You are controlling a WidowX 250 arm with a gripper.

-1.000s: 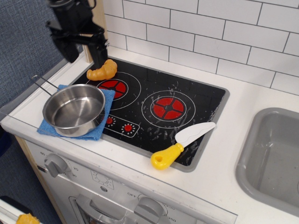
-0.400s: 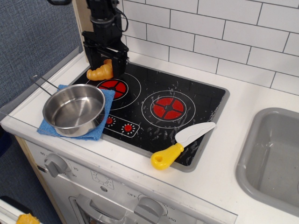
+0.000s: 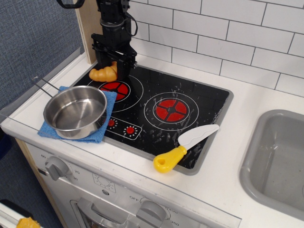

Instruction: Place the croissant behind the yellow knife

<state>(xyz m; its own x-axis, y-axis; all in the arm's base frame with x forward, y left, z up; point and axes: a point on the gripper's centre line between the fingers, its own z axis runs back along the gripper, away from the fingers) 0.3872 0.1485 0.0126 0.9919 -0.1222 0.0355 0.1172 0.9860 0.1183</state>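
The golden-orange croissant lies at the back left corner of the black stovetop. My black gripper hangs straight down over it. Its jaws are open, one finger behind the croissant's left part and one finger at its right end, so the right part of the croissant is hidden between them. I cannot tell if the fingers touch it. The yellow knife lies at the stovetop's front right edge, yellow handle toward the front, white blade pointing back right.
A steel pot with a thin handle sits on a blue cloth at the front left. Two red burners mark the stovetop. A grey sink is at the right. A white tiled wall runs behind.
My gripper has swung in from the left and come down over the croissant, its fingers now on either side of it. The croissant, pot and knife have not moved.
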